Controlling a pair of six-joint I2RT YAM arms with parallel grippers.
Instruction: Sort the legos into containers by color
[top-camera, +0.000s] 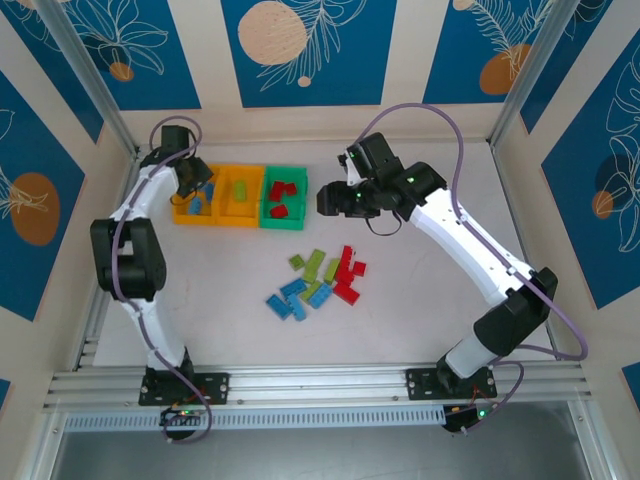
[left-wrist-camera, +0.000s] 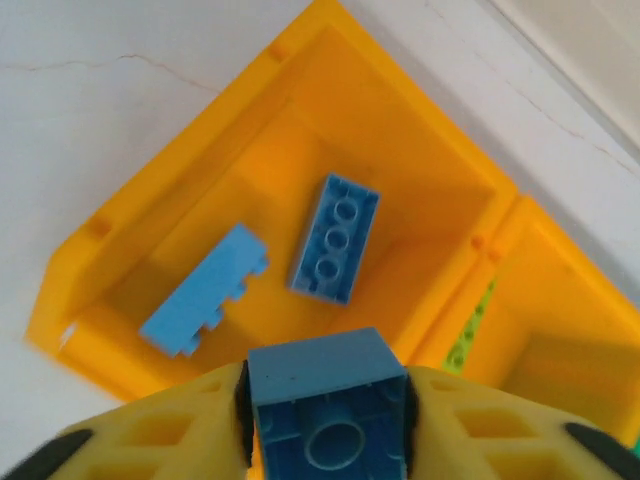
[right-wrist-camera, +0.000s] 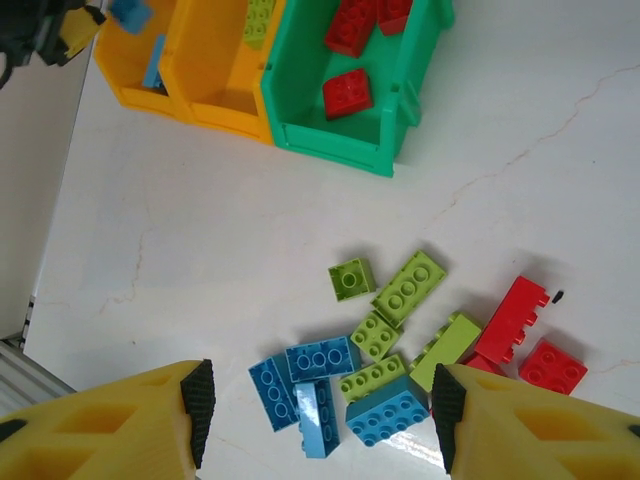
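1. The left hand is hovering over the left orange-yellow plastic bin, at 11 o'clock from the table's middle. It is apparently pinching a small blue plastic brick between its pads, and two more blue bricks are lying inside that bin
2. The middle orange-yellow plastic bin is holding at least one lime green brick. The green plastic bin, at the row's 3 o'clock end, is holding about three red bricks
3. The right hand is hanging spread and empty, just at 3 o'clock of the green bin
4. A loose heap of lime, blue and red bricks, roughly a dozen, is waiting on the white table at 5 o'clock from the bins
5. Judging by this, the sorting is running at about a third done. The colours are sitting correctly apart so far, and every colour is needing more trips
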